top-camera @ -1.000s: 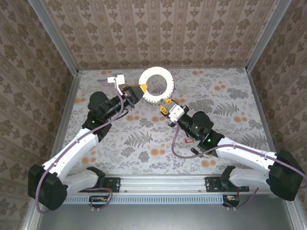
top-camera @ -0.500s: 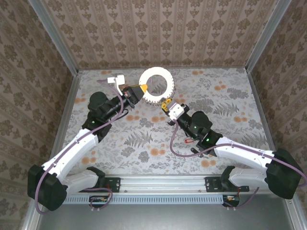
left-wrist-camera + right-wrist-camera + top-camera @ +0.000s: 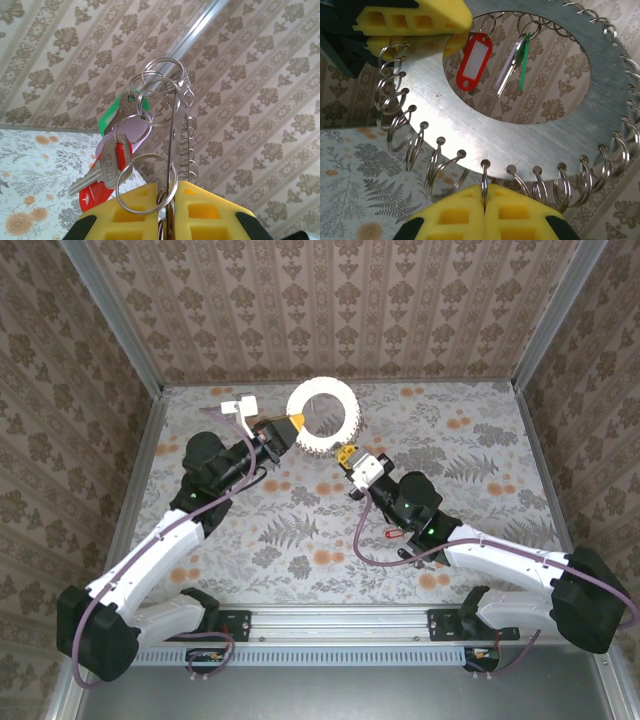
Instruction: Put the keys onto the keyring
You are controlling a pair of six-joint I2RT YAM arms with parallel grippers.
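floral-print table (image 3: 300, 530): left claw (image 3: 290, 423) pinches the keyring (image 3: 323, 415) at its left rim, right claw (image 3: 345, 453) pinches a small ring (image 3: 484, 175) on the near rim, keys (image 3: 510, 70) hanging inside.

I see one big round keyring (image 3: 322, 415). Little wire loops (image 3: 415, 150) hang all round its edge, too many to count. Three tags hang from it: one red tag (image 3: 474, 60), one green tag (image 3: 524, 70) and one pale purple tag (image 3: 127, 135). Metal keys hang there too. Two tiny keys lie on the table (image 3: 480, 430): a red key (image 3: 393, 533) and a black key (image 3: 405, 556).
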